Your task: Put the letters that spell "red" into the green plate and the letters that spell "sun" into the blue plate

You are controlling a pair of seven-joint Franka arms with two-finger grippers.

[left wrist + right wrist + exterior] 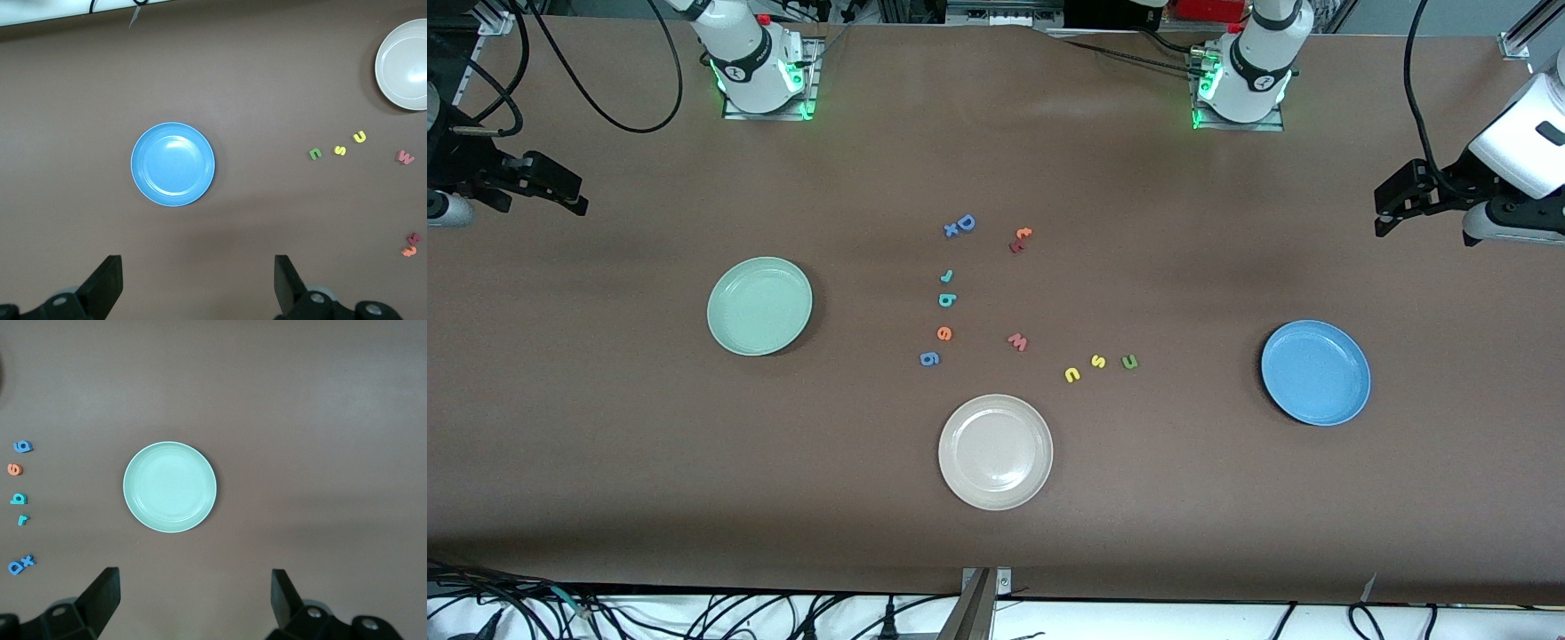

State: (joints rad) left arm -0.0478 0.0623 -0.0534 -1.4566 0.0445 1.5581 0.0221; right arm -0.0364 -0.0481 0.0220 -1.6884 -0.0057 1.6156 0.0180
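While both arms wait raised at the ends of the brown matte table (pixel 605 462), the left gripper (pixel 197 283) and right gripper (pixel 193 600) gape empty. The round mint-green plate (pixel 759 306) and round sky-blue plate (pixel 1315 372) sit bare, tiny toy letters scattered between: teal "r" (pixel 948 276), teal "d" (pixel 947 300), orange "e" (pixel 943 333), yellow "u" (pixel 1072 374), yellow "s" (pixel 1098 361), green "n" (pixel 1129 361).

I see the green plate (pixel 759 306), pale mint, round and empty, resting flat on the tabletop toward the right arm's end, and the blue plate (pixel 1315 372), bright sky-blue and also empty, near the edge at the left arm's end. In mid-table the teal "r" (pixel 947 276), the teal "d" (pixel 947 300) and the orange "e" (pixel 943 333) lie flat in a short column, the "r" farthest from the front camera. Between that column and the blue plate, the yellow "u" (pixel 1072 374), the yellow "s" (pixel 1098 361) and the green "n" (pixel 1129 361) lie flat in a row, the "n" closest to the blue plate.
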